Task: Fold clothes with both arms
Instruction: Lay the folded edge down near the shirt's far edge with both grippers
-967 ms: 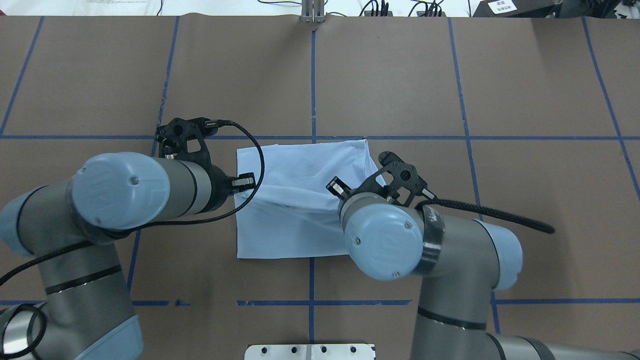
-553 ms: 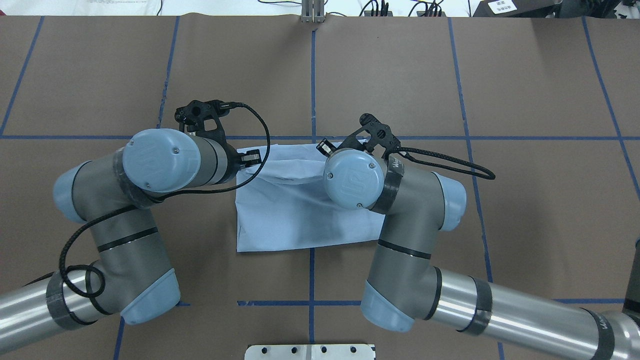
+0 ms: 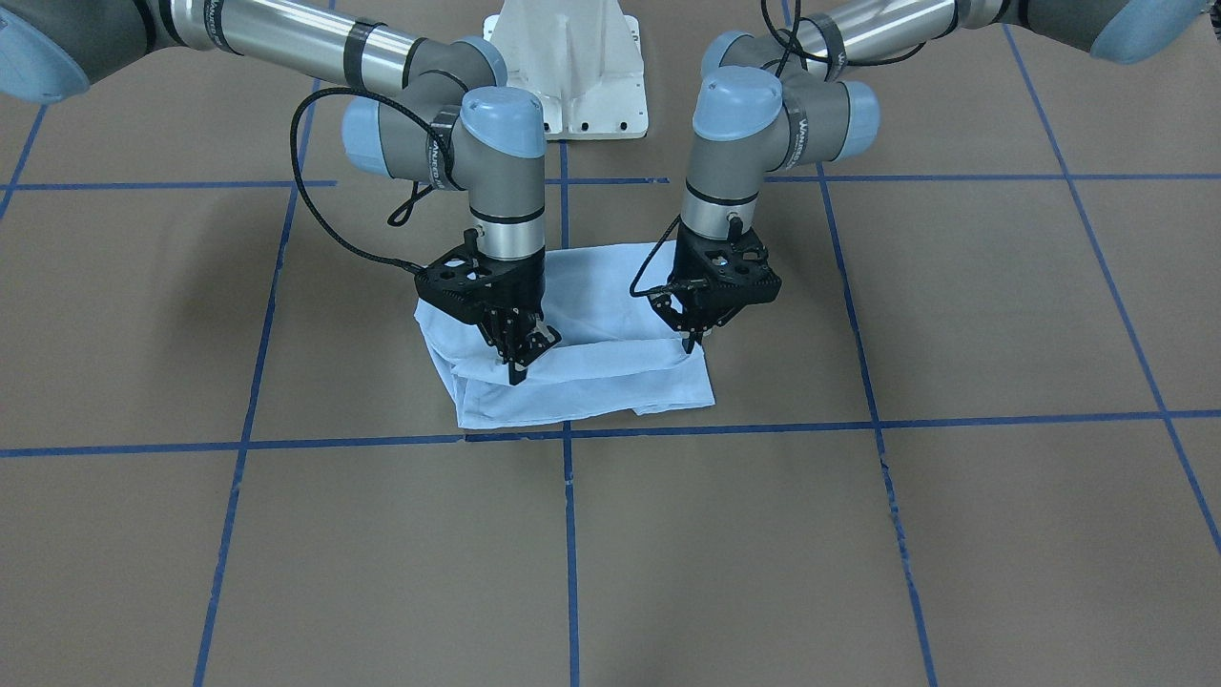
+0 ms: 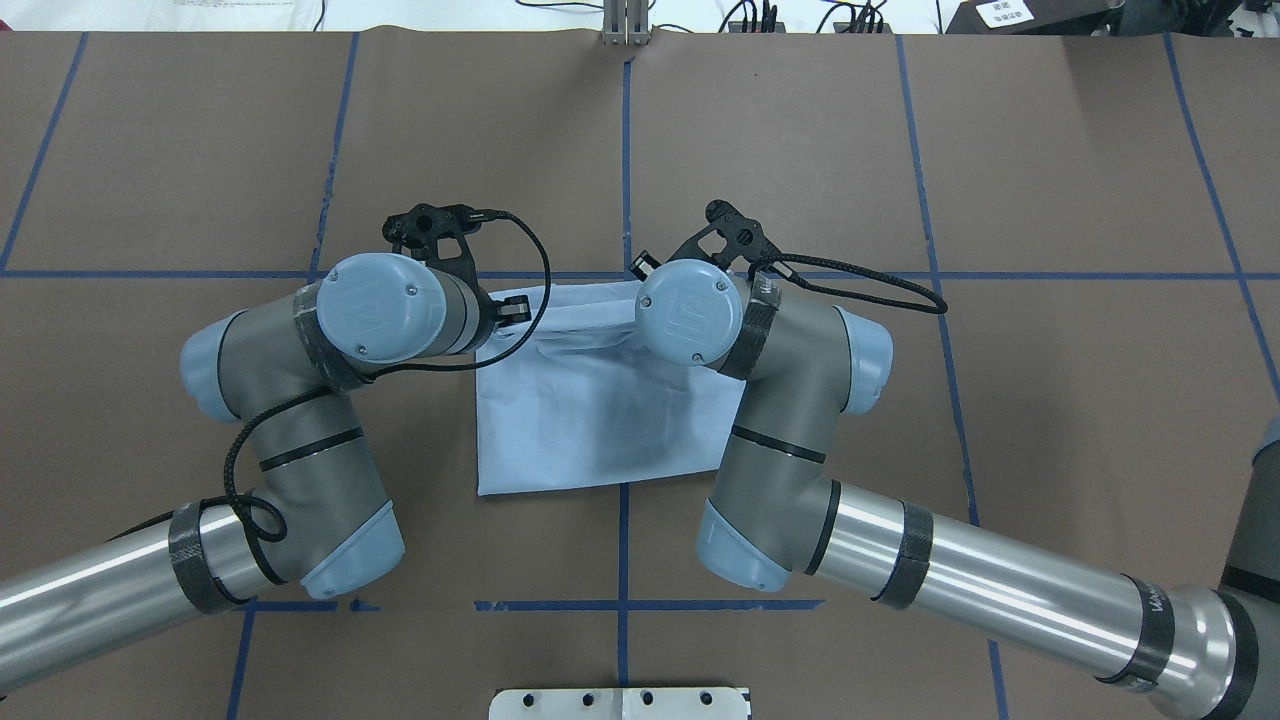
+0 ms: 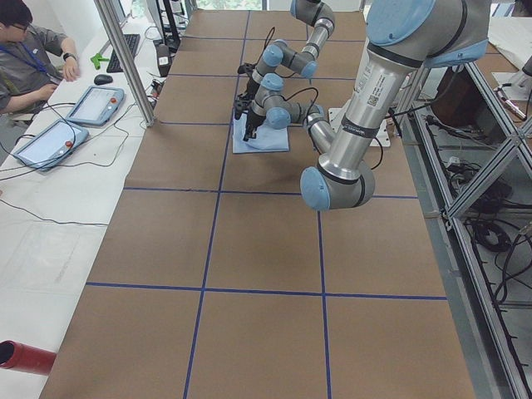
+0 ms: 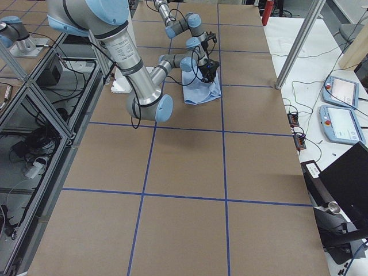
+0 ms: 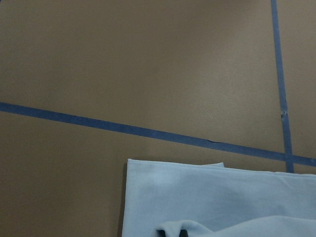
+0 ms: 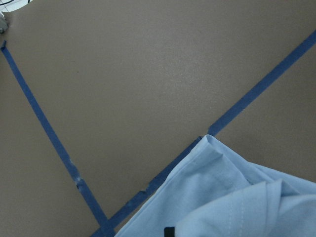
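Front-facing view: T-shirt (image 3: 591, 377) lies folded on the table (image 3: 858, 534), just short of a blue tape line (image 3: 763, 422). The right gripper (image 3: 518, 367) and the left gripper (image 3: 689, 342) point down at its folded-over layer, fingers pressed together on the cloth.
Overhead view: left arm (image 4: 380, 310) and right arm (image 4: 690, 315) cover the shirt's far edge and hide both grippers.
Side views: too small to judge.
Wrist views: bunched blue cloth at the lower frame edge.

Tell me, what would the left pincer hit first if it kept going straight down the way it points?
The light blue T-shirt: the left pincer points down at its edge, apparently touching it, and the brown table lies just beneath.
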You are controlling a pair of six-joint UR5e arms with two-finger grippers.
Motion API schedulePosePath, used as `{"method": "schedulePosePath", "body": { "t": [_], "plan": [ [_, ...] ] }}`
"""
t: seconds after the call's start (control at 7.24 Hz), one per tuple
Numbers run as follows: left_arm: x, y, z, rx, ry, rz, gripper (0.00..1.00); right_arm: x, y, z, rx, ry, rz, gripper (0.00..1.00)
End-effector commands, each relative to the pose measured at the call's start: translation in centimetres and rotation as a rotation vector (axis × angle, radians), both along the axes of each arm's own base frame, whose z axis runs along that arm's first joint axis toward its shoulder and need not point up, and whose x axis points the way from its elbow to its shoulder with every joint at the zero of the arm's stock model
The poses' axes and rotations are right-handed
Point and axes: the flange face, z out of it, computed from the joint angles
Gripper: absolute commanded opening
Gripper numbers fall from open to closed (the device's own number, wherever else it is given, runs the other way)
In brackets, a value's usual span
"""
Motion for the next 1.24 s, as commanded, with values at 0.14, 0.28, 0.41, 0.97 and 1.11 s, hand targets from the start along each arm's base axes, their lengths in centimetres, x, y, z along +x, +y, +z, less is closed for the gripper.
{"method": "schedulePosePath", "body": {
  "t": [0.14, 0.28, 0.41, 0.97, 1.11],
  "plan": [
    [0.6, -0.3, 1.1, 0.053, -0.016, 0.047, 0.99, -0.8, -0.4, 1.4, 0.017, 0.053, -0.033, 0.99],
    [-1.0, 0.1, -0.8, 0.134, 0.0, 0.087, 1.0, -0.3, -0.2, 0.3, 0.067, 0.066, -0.084, 1.0],
    [-2.7, 0.0, -2.0, 0.167, 0.021, 0.132, 1.0, 0.8, 0.5, -1.2, 0.146, 0.08, -0.154, 1.0],
    [-4.5, -0.2, -2.0, 0.156, 0.048, 0.177, 1.0, -4.9, 8.3, -0.2, 0.351, 0.25, -0.392, 1.0],
    [-4.6, -0.2, -1.9, 0.15, 0.049, 0.174, 1.0, -4.5, 5.5, 1.9, 0.329, 0.303, -0.368, 1.0]
  ]
}}
